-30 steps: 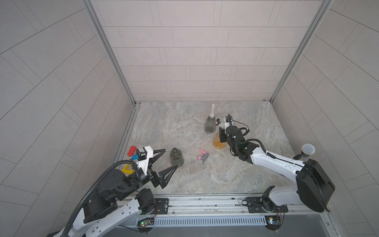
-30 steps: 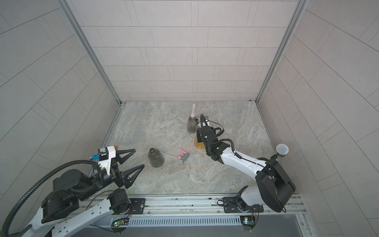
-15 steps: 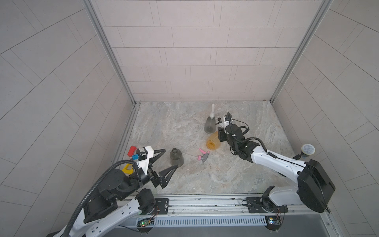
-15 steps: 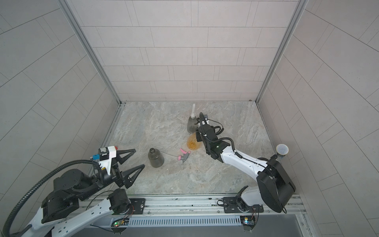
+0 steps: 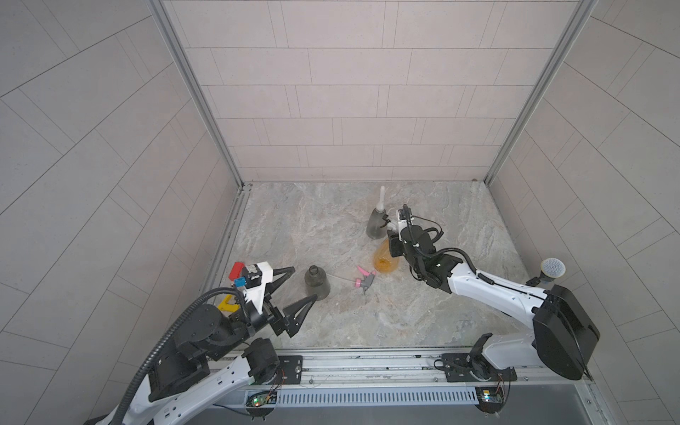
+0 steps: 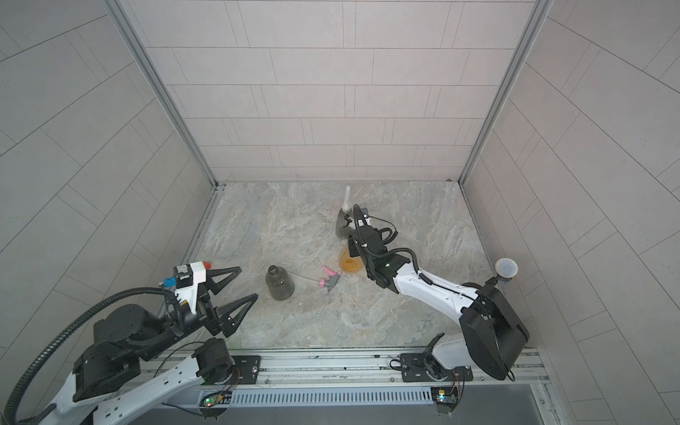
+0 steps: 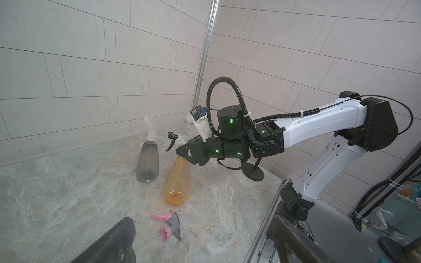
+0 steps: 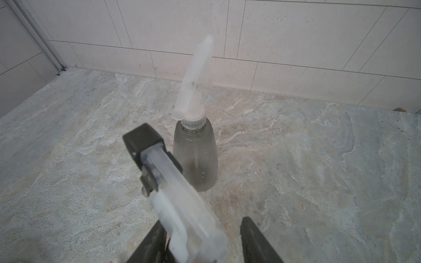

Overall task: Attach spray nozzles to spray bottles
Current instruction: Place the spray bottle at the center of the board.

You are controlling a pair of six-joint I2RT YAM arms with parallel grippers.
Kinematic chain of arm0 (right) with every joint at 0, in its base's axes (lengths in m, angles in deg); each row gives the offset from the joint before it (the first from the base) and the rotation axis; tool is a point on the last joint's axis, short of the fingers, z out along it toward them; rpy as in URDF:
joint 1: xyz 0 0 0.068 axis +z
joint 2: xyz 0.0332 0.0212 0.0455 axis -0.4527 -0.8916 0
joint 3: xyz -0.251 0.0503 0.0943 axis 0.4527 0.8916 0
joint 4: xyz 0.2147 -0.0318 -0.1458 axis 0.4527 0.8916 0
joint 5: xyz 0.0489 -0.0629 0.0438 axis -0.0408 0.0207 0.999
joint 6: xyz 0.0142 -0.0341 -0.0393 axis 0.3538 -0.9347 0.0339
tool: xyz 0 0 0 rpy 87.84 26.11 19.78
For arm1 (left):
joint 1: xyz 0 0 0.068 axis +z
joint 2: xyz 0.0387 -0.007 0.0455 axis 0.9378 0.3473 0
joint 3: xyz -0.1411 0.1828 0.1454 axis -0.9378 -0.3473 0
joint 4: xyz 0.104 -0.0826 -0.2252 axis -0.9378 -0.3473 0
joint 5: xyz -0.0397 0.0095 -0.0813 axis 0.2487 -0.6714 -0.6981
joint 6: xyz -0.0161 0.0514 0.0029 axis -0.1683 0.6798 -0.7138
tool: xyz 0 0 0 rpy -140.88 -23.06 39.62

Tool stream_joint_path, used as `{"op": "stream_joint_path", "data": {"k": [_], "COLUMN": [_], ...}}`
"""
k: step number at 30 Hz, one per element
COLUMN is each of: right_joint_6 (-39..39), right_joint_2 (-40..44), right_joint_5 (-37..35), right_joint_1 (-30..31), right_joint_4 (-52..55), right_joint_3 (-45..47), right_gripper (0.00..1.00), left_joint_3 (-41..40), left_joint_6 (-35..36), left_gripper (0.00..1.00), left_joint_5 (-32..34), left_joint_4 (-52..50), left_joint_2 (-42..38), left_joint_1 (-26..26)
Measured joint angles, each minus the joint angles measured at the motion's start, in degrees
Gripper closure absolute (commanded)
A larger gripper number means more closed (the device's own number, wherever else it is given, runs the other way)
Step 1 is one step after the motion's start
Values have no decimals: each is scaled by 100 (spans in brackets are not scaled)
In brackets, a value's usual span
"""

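Showing left end effector spread wide, well left of tilted orange bottle; next, uncapped grey bottle upright on surface; pink-and-grey nozzle lying just left of orange bottle; right end effector clamped on black-and-white nozzle at its neck; just behind, second grey bottle wearing white nozzle.

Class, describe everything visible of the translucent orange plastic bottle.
The translucent orange cone-shaped plastic bottle is smooth, narrow at the neck, wide at its round base, and looks empty. It leans steeply, neck up between the jaws of the right gripper, base low over the grey marbled table; whether it touches there is unclear. A black-and-white spray nozzle sticks out at its neck. The upright smoky grey bottle stands apart.
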Motion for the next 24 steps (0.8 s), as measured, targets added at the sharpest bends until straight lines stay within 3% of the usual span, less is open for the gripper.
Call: {"op": "stream_joint_path", "data": {"k": [12,19,24], "right_joint_6": [-59,-63,-70], "right_joint_2": [-35,-35,-35], "right_joint_5": [-83,-149,-153], "right_joint_1": [232,413,476], "right_joint_4": [-61,-61,-61], "right_joint_3": [92,94,94], "right_gripper": [39,26,23], "left_joint_3": [2,2,2], "left_joint_6": [15,15,17], "left_gripper": [0,0,0], "left_joint_5": [94,98,103], "left_joint_4": [-13,-70,-98], "left_joint_2": [-85,-105,-107], "left_joint_1": [0,0,0]}}
